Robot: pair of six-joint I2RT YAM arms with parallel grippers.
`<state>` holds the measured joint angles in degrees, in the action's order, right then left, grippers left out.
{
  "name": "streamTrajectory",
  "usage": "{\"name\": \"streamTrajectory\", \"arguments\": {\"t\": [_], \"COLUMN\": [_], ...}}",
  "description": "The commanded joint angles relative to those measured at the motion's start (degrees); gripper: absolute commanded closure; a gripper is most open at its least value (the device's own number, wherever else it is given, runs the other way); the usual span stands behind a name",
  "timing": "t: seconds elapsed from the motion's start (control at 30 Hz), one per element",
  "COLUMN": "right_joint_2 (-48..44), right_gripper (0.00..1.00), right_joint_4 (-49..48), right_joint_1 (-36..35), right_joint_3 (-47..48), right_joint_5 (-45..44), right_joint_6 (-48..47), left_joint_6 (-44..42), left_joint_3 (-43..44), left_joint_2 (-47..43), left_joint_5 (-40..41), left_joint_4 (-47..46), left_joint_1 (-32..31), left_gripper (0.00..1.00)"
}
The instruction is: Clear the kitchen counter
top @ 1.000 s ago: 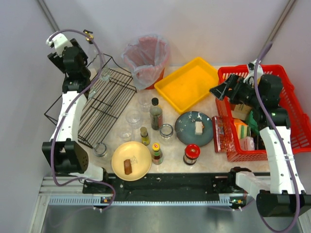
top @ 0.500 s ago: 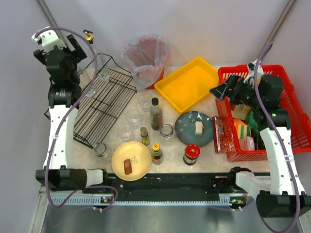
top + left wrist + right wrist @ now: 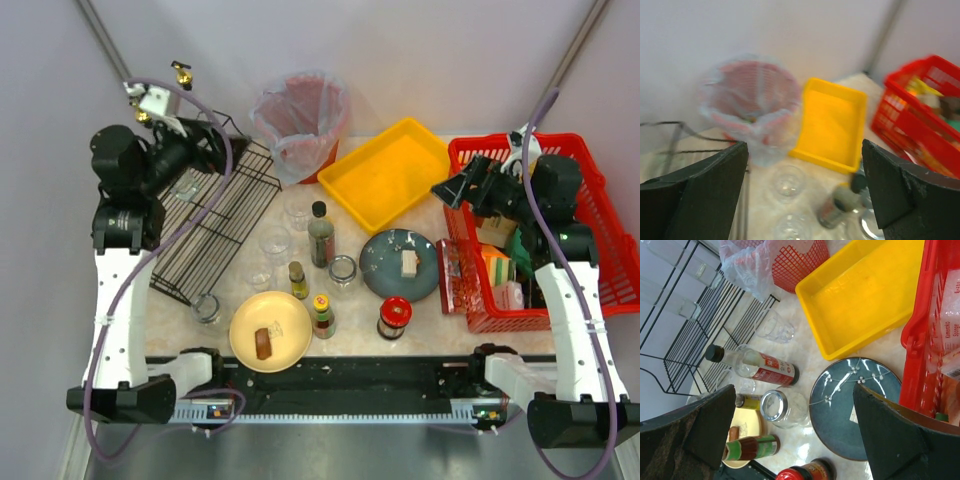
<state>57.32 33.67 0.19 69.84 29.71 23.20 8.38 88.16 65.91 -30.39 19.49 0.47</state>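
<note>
Clutter covers tabletop [image 3: 430, 322]: yellow plate [image 3: 288, 318] nearest, then bottles [image 3: 321, 238], blue plate [image 3: 383, 266], glasses [image 3: 275, 242]. Right tool [image 3: 794, 410] is spread wide, empty, by red basket [image 3: 612, 242]. Left tool [image 3: 804, 165] is likewise over wire rack [image 3: 215, 215], swinging to the right.

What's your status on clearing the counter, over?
Left end effector open, empty. Right end effector open, empty. Kitchen counter not cleared: bottles, glasses, plates on it.

Left arm [image 3: 118, 262] and right arm [image 3: 567, 300]: white link shells, black joint housings, black bases. Lilac cable [image 3: 541, 108] loops along each. Fingers [image 3: 695, 195] matte black, wedge-shaped.
</note>
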Motion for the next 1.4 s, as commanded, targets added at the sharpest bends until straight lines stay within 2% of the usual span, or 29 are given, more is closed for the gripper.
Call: {"name": "streamTrajectory", "arguments": {"t": [0.0, 0.07, 0.2, 0.57, 0.7, 0.9, 1.07, 1.37], "right_joint_2": [-1.1, -1.4, -2.4, -4.1, -3.9, -3.7, -3.8, -3.9], "right_gripper": [0.02, 0.03, 0.03, 0.04, 0.04, 0.04, 0.04, 0.04], "right_joint_4": [-0.7, -0.7, -0.7, -0.7, -0.7, -0.8, -0.7, -0.3], "right_joint_1": [0.4, 0.4, 0.4, 0.4, 0.4, 0.4, 0.3, 0.4], "right_joint_3": [1.6, 1.1, -0.1, -1.2, -1.2, -1.3, -1.5, -1.0], "right_joint_5": [1.1, 1.5, 1.8, 1.2, 1.2, 1.5, 1.2, 0.4], "right_joint_6": [0.7, 1.1, 1.7, 1.8, 1.8, 1.8, 1.5, 0.7], "left_joint_6": [3.7, 1.1, -3.5, -7.1, -4.2, -0.2, -0.2, -1.7], "left_joint_3": [-5.8, -7.7, -9.8, -17.6, -20.8, -24.7, -25.4, -28.3], "left_joint_2": [-1.9, -1.8, 0.2, 5.3, 5.9, 6.2, 8.0, 9.4], "left_joint_5": [-20.0, -19.0, -11.6, 4.9, 10.5, 13.7, 12.4, 17.4], "left_joint_4": [-10.2, -9.7, -6.1, -4.4, -8.0, -13.2, -13.4, -17.5], "left_joint_1": [-5.6, -10.3, -18.6, -28.7, -29.6, -30.4, -31.4, -33.3], "left_gripper": [0.02, 0.02, 0.02, 0.03, 0.05, 0.07, 0.16, 0.34]}}
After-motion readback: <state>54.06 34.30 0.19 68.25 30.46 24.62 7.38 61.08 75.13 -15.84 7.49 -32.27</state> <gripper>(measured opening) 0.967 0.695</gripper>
